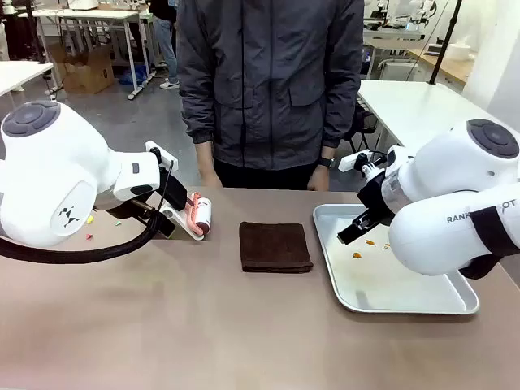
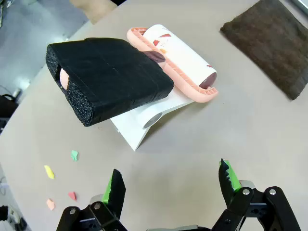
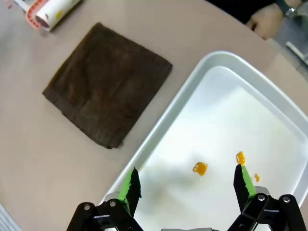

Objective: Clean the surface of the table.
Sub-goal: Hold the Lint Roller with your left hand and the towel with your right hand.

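Note:
The brownish-taupe table [image 1: 203, 325] spans the front view. On its left part lies a lint roller [image 1: 200, 215] with a pink frame, a white roll and a black foam handle [image 2: 108, 77], resting on a white stand. My left gripper [image 2: 172, 182] hovers open just short of it, with nothing between its fingers. Small coloured paper scraps [image 2: 49, 172] lie on the table beside the roller. A folded dark brown cloth [image 1: 275, 246] sits mid-table. My right gripper [image 3: 186, 183] hangs open over the silver tray [image 1: 406, 305], above a few orange crumbs [image 3: 200, 168].
A person in a grey jacket stands at the far edge, with one hand [image 1: 210, 175] behind the roller and the other hand [image 3: 264, 19] behind the tray. More scraps [image 1: 89, 218] lie under my left arm. White tables stand farther back.

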Available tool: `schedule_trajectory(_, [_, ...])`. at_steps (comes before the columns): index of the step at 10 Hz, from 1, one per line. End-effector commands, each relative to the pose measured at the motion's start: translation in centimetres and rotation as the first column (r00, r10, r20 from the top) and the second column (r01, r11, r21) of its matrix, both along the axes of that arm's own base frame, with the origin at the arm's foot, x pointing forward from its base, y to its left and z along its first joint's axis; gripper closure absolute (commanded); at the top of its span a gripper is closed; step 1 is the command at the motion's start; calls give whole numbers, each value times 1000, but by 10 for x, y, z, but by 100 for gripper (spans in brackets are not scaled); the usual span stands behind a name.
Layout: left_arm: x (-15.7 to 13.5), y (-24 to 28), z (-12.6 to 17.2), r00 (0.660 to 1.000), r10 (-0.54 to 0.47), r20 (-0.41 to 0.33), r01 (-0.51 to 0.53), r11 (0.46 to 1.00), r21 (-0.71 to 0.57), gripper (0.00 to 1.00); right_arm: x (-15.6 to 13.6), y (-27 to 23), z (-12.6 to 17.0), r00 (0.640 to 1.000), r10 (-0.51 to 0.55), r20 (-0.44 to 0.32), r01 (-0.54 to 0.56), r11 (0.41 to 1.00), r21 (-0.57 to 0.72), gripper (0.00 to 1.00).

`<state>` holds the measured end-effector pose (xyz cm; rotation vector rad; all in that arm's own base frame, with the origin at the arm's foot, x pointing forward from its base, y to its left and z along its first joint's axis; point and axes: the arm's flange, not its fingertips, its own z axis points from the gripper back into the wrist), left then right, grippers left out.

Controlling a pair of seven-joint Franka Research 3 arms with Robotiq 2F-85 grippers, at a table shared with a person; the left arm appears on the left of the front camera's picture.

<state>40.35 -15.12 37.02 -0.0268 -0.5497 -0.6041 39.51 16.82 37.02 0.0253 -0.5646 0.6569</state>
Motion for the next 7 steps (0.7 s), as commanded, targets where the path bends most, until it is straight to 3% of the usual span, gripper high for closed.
schedule_trajectory(1, [0,0,0,1000,0,0,0,1000,0,0,0,0,0,1000,0,0,0,1000,0,0])
schedule_trajectory(7, [0,0,0,1000,0,0,0,1000,0,0,0,0,0,1000,0,0,0,1000,0,0])
